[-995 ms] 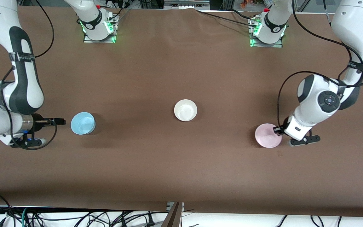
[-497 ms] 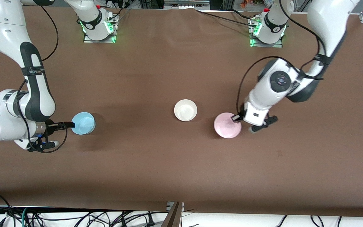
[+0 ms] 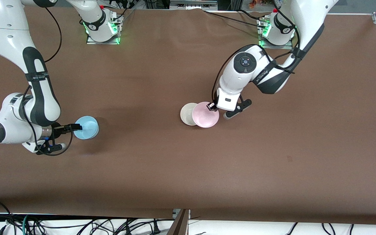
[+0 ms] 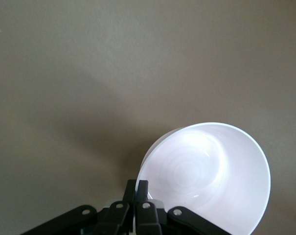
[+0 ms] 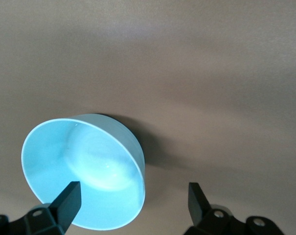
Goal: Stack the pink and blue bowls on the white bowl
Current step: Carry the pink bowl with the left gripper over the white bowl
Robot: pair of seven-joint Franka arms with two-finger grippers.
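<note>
My left gripper [image 3: 211,106] is shut on the rim of the pale pink bowl [image 3: 205,115] and holds it over the white bowl [image 3: 186,113], covering the side toward the left arm's end. In the left wrist view the fingers [image 4: 137,188] pinch the pink bowl's [image 4: 206,171] rim. The white bowl does not show there. The light blue bowl [image 3: 87,127] stands on the table toward the right arm's end. My right gripper [image 3: 76,127] is open at its rim. In the right wrist view the gripper [image 5: 133,193] straddles the blue bowl's [image 5: 84,161] wall, one finger over its inside, one outside.
The brown table [image 3: 188,169] is bare apart from the three bowls. Both arm bases [image 3: 102,31] stand along the edge farthest from the front camera. Cables hang below the edge nearest that camera.
My left arm has carried the pink bowl from the left arm's end of the table to over the white bowl. My right gripper has moved in onto the blue bowl's rim.
</note>
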